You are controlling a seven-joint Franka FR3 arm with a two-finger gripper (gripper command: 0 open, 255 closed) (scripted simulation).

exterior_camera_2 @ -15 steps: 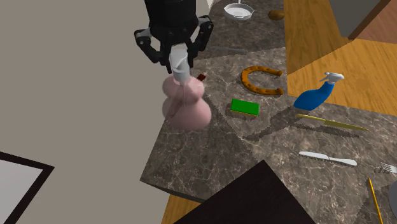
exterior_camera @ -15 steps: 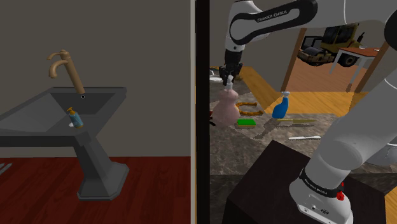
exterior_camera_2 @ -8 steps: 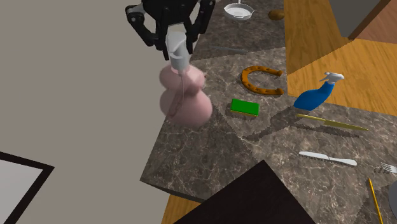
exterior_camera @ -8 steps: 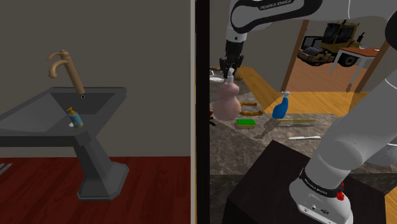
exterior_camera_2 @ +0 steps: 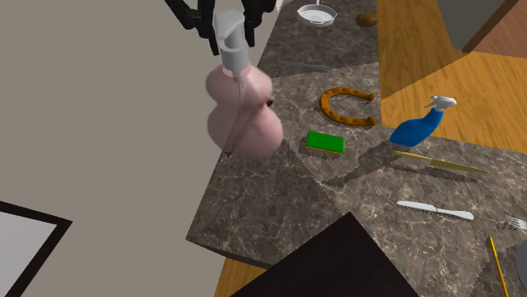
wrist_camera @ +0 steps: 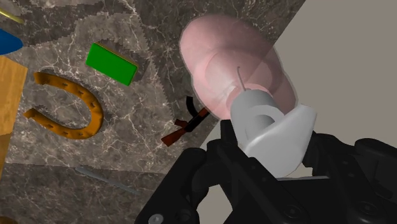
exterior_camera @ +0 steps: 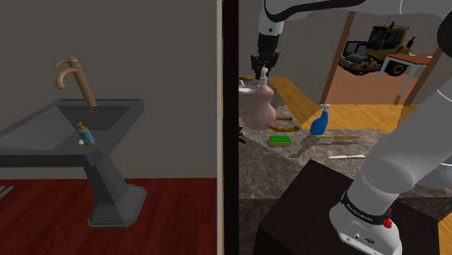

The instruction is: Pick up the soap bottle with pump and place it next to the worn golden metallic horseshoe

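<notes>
Pink gourd-shaped soap bottle with grey pump (exterior_camera_2: 245,118) hangs above the edge of the dark marble tabletop (exterior_camera_2: 279,202). We see the black pincer (exterior_camera_2: 226,24) clamped on its pump head. The worn golden horseshoe (exterior_camera_2: 326,105) lies flat nearby, beside a green block (exterior_camera_2: 325,142).
</notes>
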